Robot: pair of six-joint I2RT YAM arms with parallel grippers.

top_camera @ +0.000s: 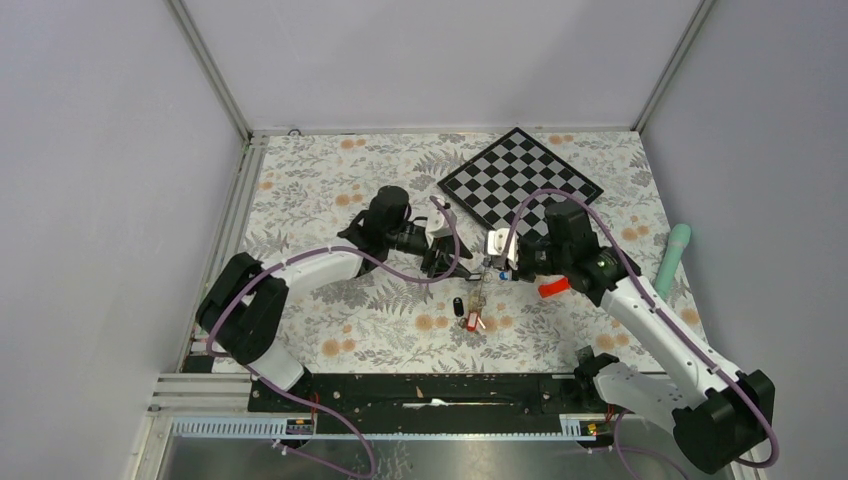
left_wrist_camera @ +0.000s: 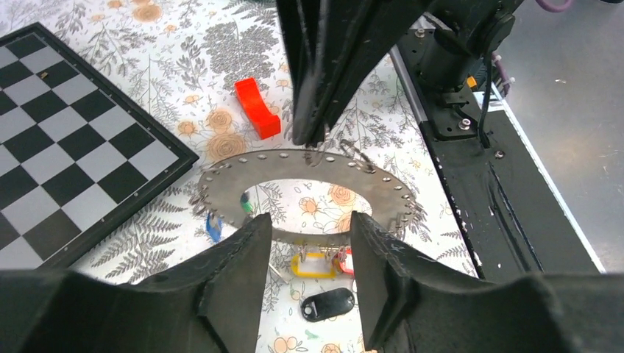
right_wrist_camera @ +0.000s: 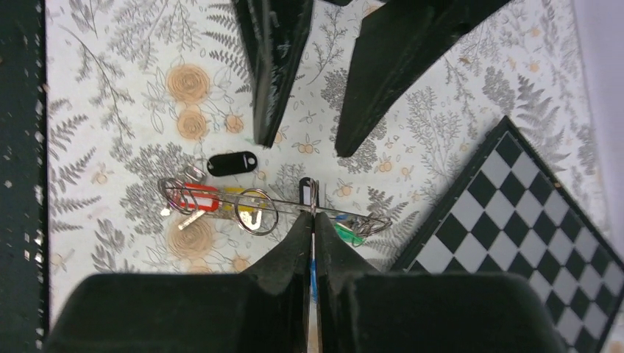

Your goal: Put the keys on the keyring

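Walls (top_camera: 100,150) of plain grey close round a table (top_camera: 330,190) under flowered cloth, with a chequered board (top_camera: 520,180) at its far edge. Over the table's middle the right gripper (right_wrist_camera: 312,215) pinches the keyring (left_wrist_camera: 219,190) by one rim, fingers tight together. The left gripper (left_wrist_camera: 309,220) straddles the opposite rim, fingers apart and gripping nothing. On that single narrow pinch the ring could tip or slip, I judge, and the keys (left_wrist_camera: 313,263) hanging beneath it could snag on the cloth
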